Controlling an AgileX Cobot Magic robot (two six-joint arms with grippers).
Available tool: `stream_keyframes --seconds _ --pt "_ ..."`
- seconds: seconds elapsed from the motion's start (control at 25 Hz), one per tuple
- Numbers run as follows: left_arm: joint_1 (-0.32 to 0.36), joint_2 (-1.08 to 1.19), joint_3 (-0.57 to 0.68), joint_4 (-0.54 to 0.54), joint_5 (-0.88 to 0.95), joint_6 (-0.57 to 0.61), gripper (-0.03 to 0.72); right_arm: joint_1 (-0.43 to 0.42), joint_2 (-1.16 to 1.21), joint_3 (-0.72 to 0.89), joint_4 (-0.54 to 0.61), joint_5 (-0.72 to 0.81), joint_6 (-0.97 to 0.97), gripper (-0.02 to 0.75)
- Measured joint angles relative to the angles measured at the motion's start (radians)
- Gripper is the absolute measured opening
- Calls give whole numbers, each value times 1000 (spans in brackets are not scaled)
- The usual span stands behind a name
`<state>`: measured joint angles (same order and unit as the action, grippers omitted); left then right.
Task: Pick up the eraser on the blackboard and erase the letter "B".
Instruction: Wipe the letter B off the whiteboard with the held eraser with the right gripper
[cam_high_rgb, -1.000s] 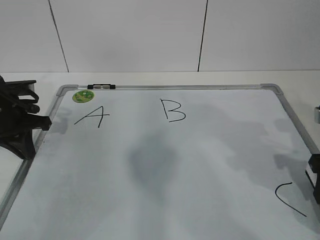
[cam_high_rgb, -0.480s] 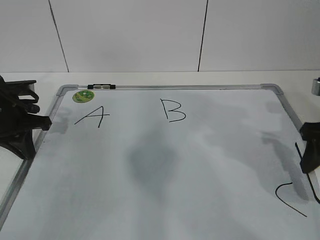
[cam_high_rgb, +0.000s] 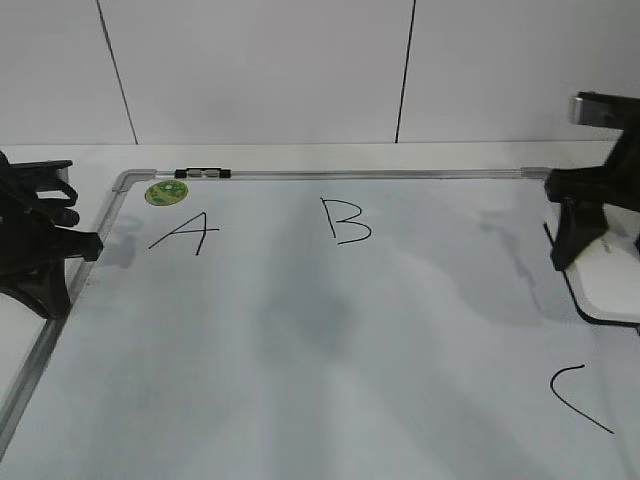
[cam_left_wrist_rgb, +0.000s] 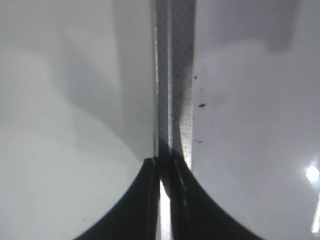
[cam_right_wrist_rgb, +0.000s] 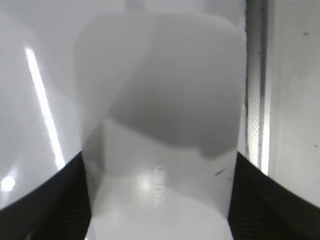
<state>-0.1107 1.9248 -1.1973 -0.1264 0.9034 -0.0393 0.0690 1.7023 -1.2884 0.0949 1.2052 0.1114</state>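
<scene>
The blackboard (cam_high_rgb: 300, 350) is a white board in a grey frame, lying flat. The letter "B" (cam_high_rgb: 347, 220) is drawn in black near its top middle. My right gripper (cam_high_rgb: 578, 245) is at the board's right edge, shut on the white eraser (cam_high_rgb: 612, 285), whose dark felt base faces down. In the right wrist view the eraser (cam_right_wrist_rgb: 160, 150) fills the gap between my right gripper's fingers (cam_right_wrist_rgb: 159, 200), with its grey logo showing. My left gripper (cam_high_rgb: 85, 245) is shut and empty over the board's left frame (cam_left_wrist_rgb: 175, 100).
An "A" (cam_high_rgb: 185, 233) is at the board's top left, below a round green sticker (cam_high_rgb: 166, 192). A "C" (cam_high_rgb: 575, 395) is at the lower right. A small black clip (cam_high_rgb: 202, 173) sits on the top frame. White wall panels stand behind the table.
My right gripper has moved from the lower right edge near the "C" up and toward the far right corner, carrying the eraser into view. The left arm has not moved.
</scene>
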Motion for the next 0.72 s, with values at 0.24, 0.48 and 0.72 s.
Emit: stream_keyframes --seconds 0.24,0.48,0.72 --pt "0 0 0 0 2 0 22 128 170 -220 -58 9 15 535" --pt "0 0 0 0 8 0 22 211 384 -520 -95 14 21 535" --pt "0 0 -1 0 10 0 22 234 528 -700 -95 18 22 535"
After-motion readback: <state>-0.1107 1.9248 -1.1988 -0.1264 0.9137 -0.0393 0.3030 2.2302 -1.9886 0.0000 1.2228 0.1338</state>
